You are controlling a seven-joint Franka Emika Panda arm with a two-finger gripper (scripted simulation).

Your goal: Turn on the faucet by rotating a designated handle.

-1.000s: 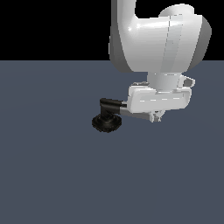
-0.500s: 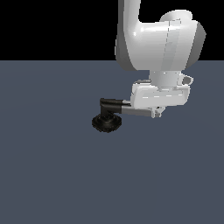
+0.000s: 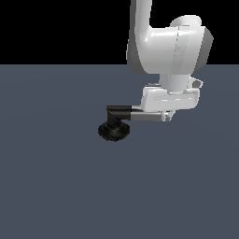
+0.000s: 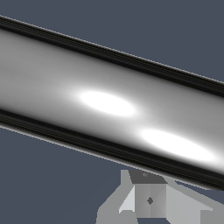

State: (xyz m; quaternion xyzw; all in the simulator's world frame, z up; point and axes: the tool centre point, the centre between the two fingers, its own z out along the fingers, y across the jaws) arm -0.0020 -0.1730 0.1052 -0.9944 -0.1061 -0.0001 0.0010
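Note:
The faucet stands on its black ribbed round base [image 3: 113, 132], with a short black post and a black elbow [image 3: 117, 112] on top. The handle [image 3: 144, 115], a grey metallic bar, runs level from the elbow toward the exterior view's right. My gripper [image 3: 167, 116] hangs from the white hand at the handle's far end, with its fingers down at the bar. In the wrist view the shiny handle [image 4: 109, 105] fills most of the picture, very close. One grey fingertip [image 4: 148, 199] shows beside it and the other finger is hidden. How wide the jaws stand does not show.
The faucet sits on a flat, dark grey-blue floor [image 3: 56, 186]. The big white arm link [image 3: 168, 46] rises above the hand.
The upper arm link has swung a little and looks narrower. The hand has stayed at the handle's end, and the handle's far end has swung back a little, away from the camera, while the base looks unmoved.

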